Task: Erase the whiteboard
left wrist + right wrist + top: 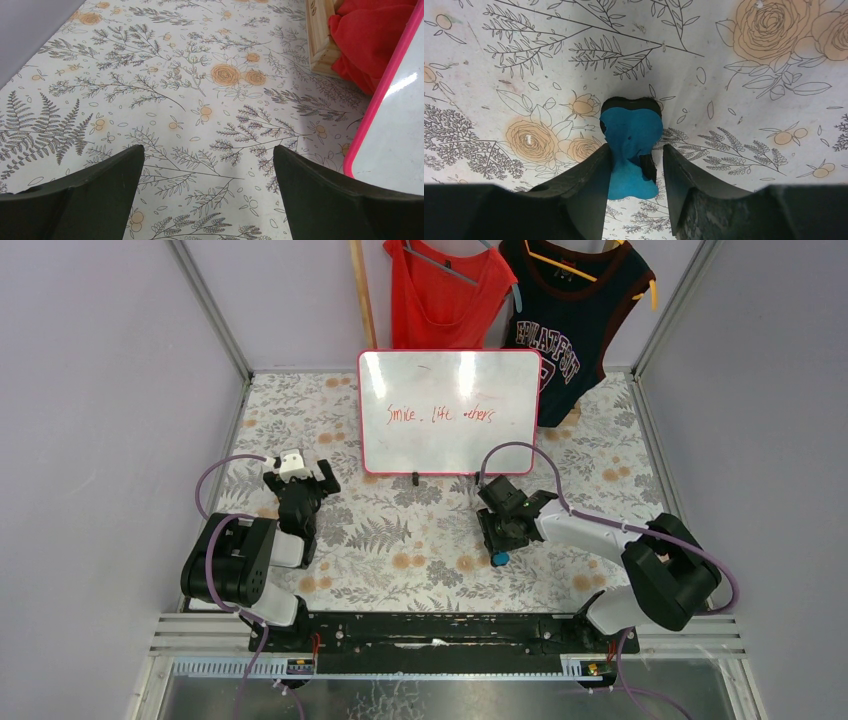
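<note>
right fingers (589, 192) close around eraser (631, 132); left fingers (90, 195) spread beside whiteboard (400, 135) edge

The whiteboard (449, 412) stands across the far middle of the worktop (400, 540) and bars the way back. In front of it, bare worktop lies open between the left tool (209, 170) and the right tool (631, 167). At the board's left edge, a wooden block (320, 35) and red cloth (372, 35) crowd the gap. The left tool's jaws stand wide apart. The right tool's jaws are filled by a blue eraser (631, 135), not yet pinched.
</note>
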